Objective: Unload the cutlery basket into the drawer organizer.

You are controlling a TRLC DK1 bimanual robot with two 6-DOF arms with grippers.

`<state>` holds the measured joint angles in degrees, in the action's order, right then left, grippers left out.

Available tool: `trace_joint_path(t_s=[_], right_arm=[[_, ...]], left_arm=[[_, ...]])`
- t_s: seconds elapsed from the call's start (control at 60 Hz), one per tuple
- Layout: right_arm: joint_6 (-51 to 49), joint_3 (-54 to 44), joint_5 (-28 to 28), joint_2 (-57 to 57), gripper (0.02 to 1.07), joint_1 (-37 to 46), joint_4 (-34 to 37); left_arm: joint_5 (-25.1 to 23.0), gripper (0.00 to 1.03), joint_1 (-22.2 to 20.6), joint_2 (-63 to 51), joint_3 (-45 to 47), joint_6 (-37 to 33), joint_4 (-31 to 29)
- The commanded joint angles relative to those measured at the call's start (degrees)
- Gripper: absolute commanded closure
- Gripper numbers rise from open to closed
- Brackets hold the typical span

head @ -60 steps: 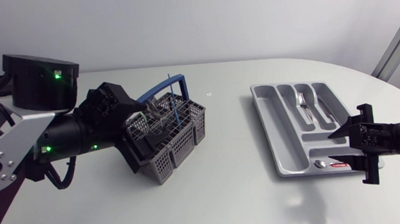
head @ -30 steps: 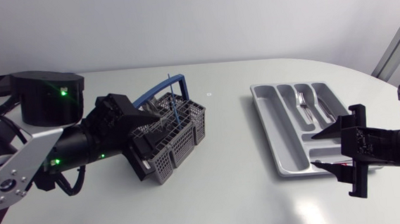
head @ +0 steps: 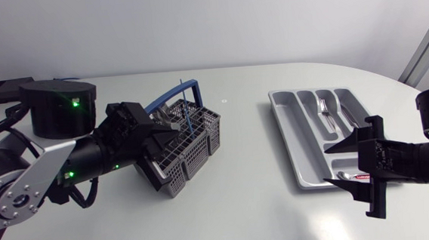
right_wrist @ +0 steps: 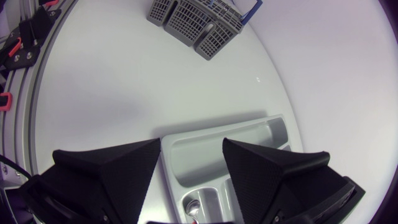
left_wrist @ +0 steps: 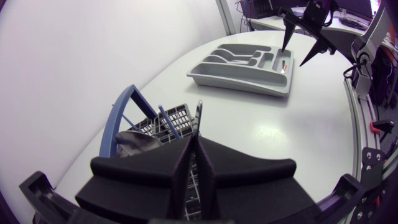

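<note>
Grey basket (head: 186, 141) stands at the left of the desk (head: 243, 201); the left claw (left_wrist: 194, 146) inside it is clenched on a thin cutlery handle (left_wrist: 199, 115). Right claw (head: 326, 166) hangs released over the near end of the tray (head: 307, 140).

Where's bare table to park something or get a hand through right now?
Widest free patch: table between cutlery basket and drawer organizer. Also the strip along the table's front edge. Crowded: the basket, with the left gripper shut on a utensil inside; the organizer's near end, by the open right gripper.
</note>
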<state>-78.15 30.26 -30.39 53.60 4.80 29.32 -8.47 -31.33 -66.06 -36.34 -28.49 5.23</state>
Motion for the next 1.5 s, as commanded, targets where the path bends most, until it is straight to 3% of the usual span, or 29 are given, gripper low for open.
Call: trace_joint_path(t_s=[0.0,0.45,0.783,0.933,1.183,1.483], right_arm=[[1.77,-0.99,-0.11,-0.43,0.34,-0.84,-0.05],[11.09,1.2,2.44,-2.54,0.32,-9.54,-0.14],[26.12,5.6,5.96,-6.06,0.32,-21.5,-1.46],[32.09,8.76,7.8,-6.49,0.27,-26.42,-1.72],[35.35,9.73,9.74,-6.49,0.27,-30.81,-2.51],[35.43,8.67,10.0,-6.23,0.27,-30.9,-2.6]], left_arm=[[0.74,1.0,-0.48,-0.91,1.62,0.8,0.83],[1.88,1.0,-0.84,8.41,-1.81,1.42,-4.36],[4.08,1.0,-2.68,15.17,-8.4,1.95,-12.27],[5.22,1.0,-3.47,17.02,-11.74,2.04,-15.43],[6.1,1.0,-4.26,17.72,-10.95,2.12,-15.69],[8.91,1.0,-6.46,17.63,-5.06,1.16,-10.51]])
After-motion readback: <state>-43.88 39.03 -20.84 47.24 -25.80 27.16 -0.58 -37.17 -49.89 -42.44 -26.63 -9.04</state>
